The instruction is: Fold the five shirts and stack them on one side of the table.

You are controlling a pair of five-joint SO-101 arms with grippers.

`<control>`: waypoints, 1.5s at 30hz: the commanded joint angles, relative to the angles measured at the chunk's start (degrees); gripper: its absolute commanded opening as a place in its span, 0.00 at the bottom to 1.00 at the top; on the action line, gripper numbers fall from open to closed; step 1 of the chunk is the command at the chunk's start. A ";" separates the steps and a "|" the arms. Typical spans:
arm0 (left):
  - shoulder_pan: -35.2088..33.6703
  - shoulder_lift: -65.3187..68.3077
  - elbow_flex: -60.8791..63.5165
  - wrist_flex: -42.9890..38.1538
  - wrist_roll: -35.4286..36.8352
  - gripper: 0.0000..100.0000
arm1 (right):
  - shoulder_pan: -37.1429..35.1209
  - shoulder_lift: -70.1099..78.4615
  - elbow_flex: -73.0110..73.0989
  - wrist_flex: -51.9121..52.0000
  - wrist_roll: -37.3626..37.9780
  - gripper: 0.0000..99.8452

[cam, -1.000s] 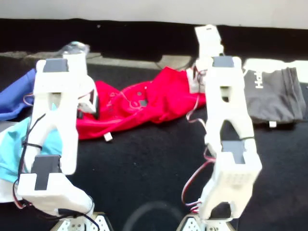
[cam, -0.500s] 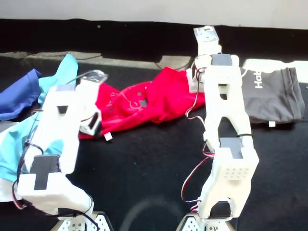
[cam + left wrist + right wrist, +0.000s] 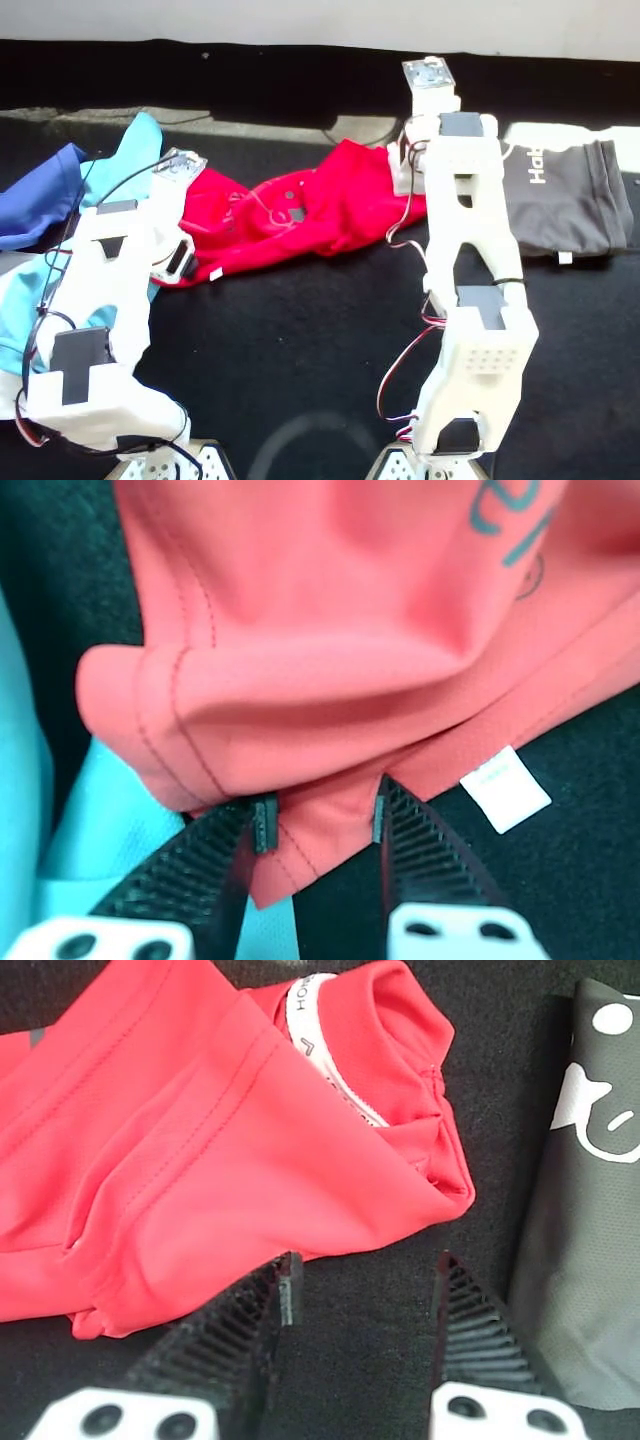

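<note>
A red shirt [image 3: 300,212] lies crumpled across the middle of the black table [image 3: 300,340]. My left gripper [image 3: 320,818] sits low at its left hem, open, and the red shirt's hem [image 3: 320,730] lies between the two fingertips, beside a white tag [image 3: 505,788]. In the high view the left gripper [image 3: 178,260] is at the shirt's left end. My right gripper [image 3: 365,1285] is open over bare table just off the collar end of the red shirt [image 3: 250,1150]. A folded grey shirt [image 3: 568,195] lies at the right.
A blue shirt [image 3: 38,205] and a cyan shirt [image 3: 120,160] are heaped at the left edge, the cyan one reaching under the left arm. The grey shirt [image 3: 590,1190] lies close beside the right gripper. Cables hang along both arms.
The left arm drew back toward the near left and sank to the red shirt's hem, uncovering the cyan shirt behind it. The right arm shifted slightly, then held.
</note>
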 commanded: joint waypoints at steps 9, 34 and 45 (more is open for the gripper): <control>-2.95 -0.66 -5.93 11.87 0.79 0.16 | 0.84 -0.57 -2.95 0.13 0.53 0.21; 0.92 -0.48 -2.68 6.24 6.59 0.10 | 0.48 -0.31 -2.86 -0.31 0.44 0.21; 17.98 -0.66 -18.59 18.64 18.81 0.01 | 3.56 -0.66 -2.42 3.38 0.35 0.21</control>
